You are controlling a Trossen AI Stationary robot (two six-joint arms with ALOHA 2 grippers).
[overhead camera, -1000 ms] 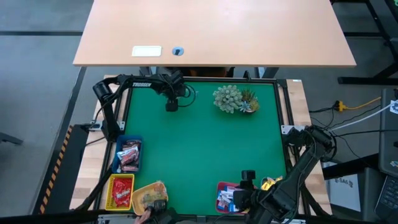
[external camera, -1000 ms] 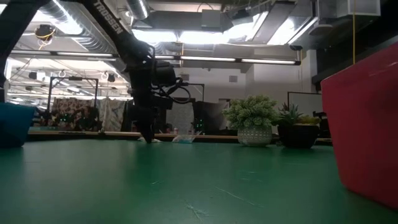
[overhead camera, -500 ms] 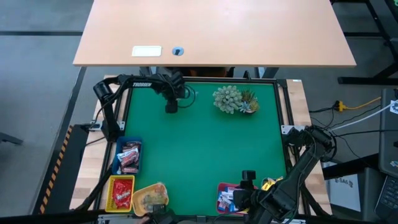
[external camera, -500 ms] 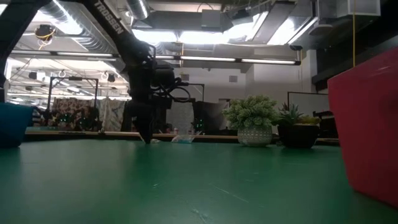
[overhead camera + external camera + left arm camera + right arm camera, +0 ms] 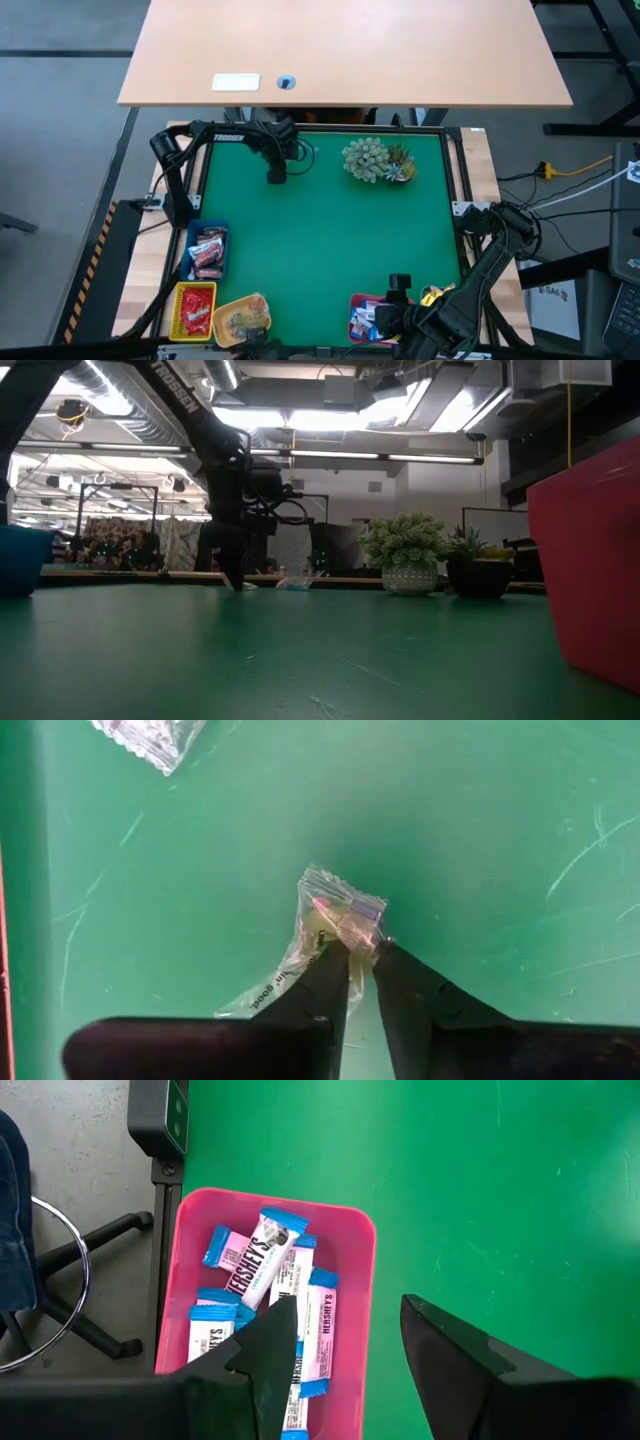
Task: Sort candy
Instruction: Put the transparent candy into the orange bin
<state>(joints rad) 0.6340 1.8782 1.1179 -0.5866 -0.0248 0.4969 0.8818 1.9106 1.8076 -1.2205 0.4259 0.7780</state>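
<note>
A candy in a clear wrapper [image 5: 340, 915] lies flat on the green mat near the table's far left. My left gripper [image 5: 276, 175] [image 5: 237, 584] stands over it, pointing down, shut on its wrapper. A second clear-wrapped candy [image 5: 150, 735] lies on the mat a little way off. My right gripper [image 5: 345, 1340] hangs open at the near right, above a pink tray [image 5: 355, 1230] holding several blue-and-white candy bars [image 5: 262, 1260]. My left gripper pinches the clear wrapper's near edge [image 5: 352, 942] between its two fingertips [image 5: 330, 960]. The fingers come from above, pointing steeply down. The candy lies flat on the mat, its crinkled tail [image 5: 262, 1000] spread out beside one finger.
A spiky green plant [image 5: 375, 158] stands at the far middle. Along the near left stand a blue tray [image 5: 207, 248], an orange tray [image 5: 195, 308] and a yellow tray [image 5: 240, 318], each holding candy. Bare green mat [image 5: 330, 240] fills the middle.
My left gripper has stayed over the clear-wrapped candy and drawn its fingers together on the wrapper. A person's hand beside the yellow tray at the near edge has drawn back out of view.
</note>
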